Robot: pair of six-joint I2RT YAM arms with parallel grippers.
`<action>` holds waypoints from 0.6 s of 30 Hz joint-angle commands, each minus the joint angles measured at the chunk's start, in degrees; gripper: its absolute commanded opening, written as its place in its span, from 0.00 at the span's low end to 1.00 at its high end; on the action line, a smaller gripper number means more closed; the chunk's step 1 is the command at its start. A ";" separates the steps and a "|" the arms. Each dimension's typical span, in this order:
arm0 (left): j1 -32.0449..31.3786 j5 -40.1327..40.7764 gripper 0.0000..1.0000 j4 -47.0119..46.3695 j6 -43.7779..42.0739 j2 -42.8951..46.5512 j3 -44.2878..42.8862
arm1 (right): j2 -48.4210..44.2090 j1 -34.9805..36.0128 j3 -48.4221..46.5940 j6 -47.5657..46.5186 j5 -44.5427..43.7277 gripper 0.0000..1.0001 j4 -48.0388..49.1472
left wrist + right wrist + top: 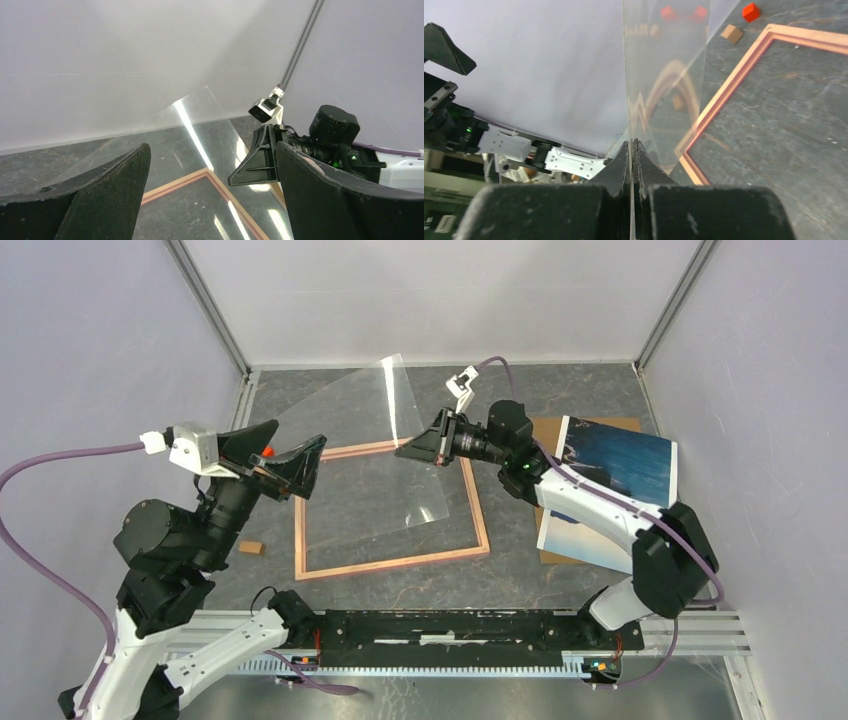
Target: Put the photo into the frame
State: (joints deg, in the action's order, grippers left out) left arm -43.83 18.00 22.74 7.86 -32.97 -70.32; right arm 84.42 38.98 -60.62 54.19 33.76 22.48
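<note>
Pinching a clear sheet (385, 435) by one edge, right gripper (404, 450) pressed together, sheet tilted over the frame (390, 562). Left gripper (301, 433) spread wide, empty. Likely to slip or flex out of so narrow a pinch and strike a rail. Nothing yet inside the frame; photo (620, 455) well right, on a brown board (545, 430).
</note>
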 commanded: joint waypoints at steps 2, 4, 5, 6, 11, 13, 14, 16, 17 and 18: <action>-0.05 1.55 1.00 -3.15 -4.08 -1.15 0.52 | 6.12 0.83 -2.94 12.79 3.16 0.00 11.37; -0.01 1.24 1.00 -3.19 -4.24 -1.87 0.35 | 7.57 0.80 -2.82 15.21 2.88 0.00 13.08; -0.02 1.08 1.00 -3.27 -4.38 -2.20 0.32 | 8.34 0.68 -2.67 16.31 2.87 0.00 14.26; -0.02 1.08 1.00 -3.30 -4.64 -2.55 0.21 | 8.87 0.52 -2.65 16.64 2.42 0.00 14.28; -0.02 1.08 1.00 -3.33 -5.47 -3.93 0.26 | 13.00 -1.08 0.30 13.80 0.45 0.00 12.83; -0.01 1.77 1.00 -3.67 -6.33 -4.57 0.93 | 13.95 -1.90 3.99 14.62 0.14 0.00 15.63; -0.07 2.33 1.00 -4.01 -7.03 -5.09 1.33 | 14.53 -2.44 5.18 14.28 -0.14 0.00 16.07; -0.03 2.89 1.00 -4.51 -7.77 -6.75 1.81 | 15.97 -3.40 6.82 13.79 0.22 0.00 17.12; -0.08 3.18 1.00 -4.76 -8.98 -7.98 1.84 | 16.94 -3.82 7.34 14.23 0.97 0.00 18.12; -0.01 3.26 1.00 -5.28 -9.77 -9.06 1.94 | 17.68 -4.16 7.81 14.60 1.50 0.00 19.13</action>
State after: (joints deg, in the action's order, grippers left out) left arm -43.86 19.51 20.75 3.81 -38.26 -68.99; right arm 99.48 36.27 -54.87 67.77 34.48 34.33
